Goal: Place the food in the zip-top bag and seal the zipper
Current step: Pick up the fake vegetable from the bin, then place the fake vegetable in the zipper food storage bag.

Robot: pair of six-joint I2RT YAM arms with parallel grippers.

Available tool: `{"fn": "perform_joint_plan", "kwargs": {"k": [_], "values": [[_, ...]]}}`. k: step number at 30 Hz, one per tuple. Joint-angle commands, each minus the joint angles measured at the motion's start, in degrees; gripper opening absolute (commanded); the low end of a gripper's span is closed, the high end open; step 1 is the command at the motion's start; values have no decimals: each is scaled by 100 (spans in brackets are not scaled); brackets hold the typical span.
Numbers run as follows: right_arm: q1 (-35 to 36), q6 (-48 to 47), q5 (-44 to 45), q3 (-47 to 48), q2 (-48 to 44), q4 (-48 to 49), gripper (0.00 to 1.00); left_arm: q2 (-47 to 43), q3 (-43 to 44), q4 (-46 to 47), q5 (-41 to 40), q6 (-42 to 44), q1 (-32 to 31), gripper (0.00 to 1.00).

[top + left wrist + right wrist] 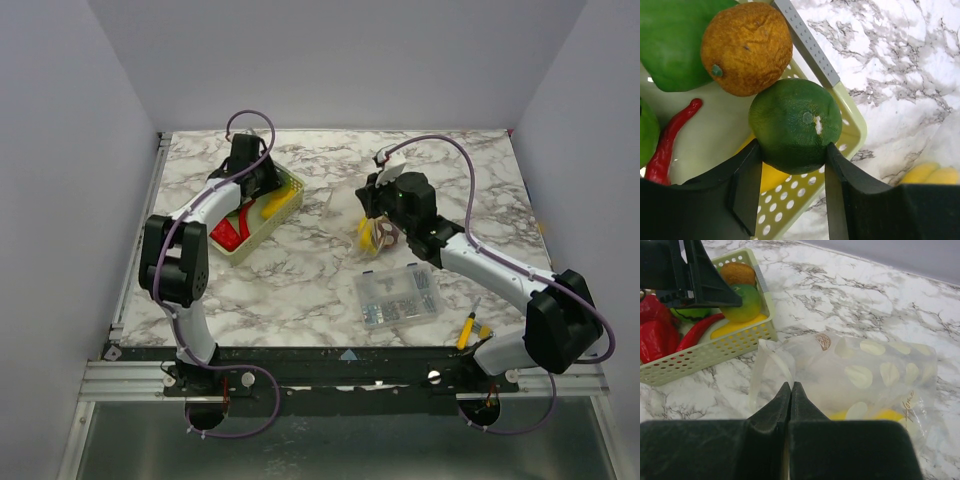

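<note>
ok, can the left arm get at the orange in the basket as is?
Probably not yet: its end effector is clamped on the green fruit, which sits between it and the orange. Nothing lies on top of the orange itself.

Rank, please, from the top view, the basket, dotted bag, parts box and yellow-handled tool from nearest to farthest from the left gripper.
1. Basket, far left, directly under it.
2. Dotted bag, centre right.
3. Parts box, near the front, right of centre.
4. Yellow-handled tool, front right edge.
</note>
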Motion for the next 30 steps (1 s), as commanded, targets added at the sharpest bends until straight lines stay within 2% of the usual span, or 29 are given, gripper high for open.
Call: {"fn": "perform_joint_plan", "kwargs": {"k": [1, 6, 10, 17, 21, 24, 30], "values": [[-23, -91, 140, 99, 59, -7, 1, -623, -208, -67, 76, 354, 37, 32], [-23, -95, 149, 89, 12, -7, 1, -1189, -441, -151, 68, 609, 38, 23], [-20, -88, 145, 97, 23, -13, 1, -1705, -679, -226, 169, 687, 38, 20], [-29, -94, 147, 81, -44, -22, 1, -2620, -1166, -322, 846, 683, 30, 15], [-24, -76, 122, 71, -85, -21, 1, -3117, -1523, -285, 1560, 629, -41, 14], [-21, -80, 154, 63, -97, -21, 1, -3428, -1819, -352, 1869, 544, -324, 12], [-27, -32, 55, 23, -186, 10, 1, -3783, -2646, 182, 1867, 95, -1415, 12]]}}
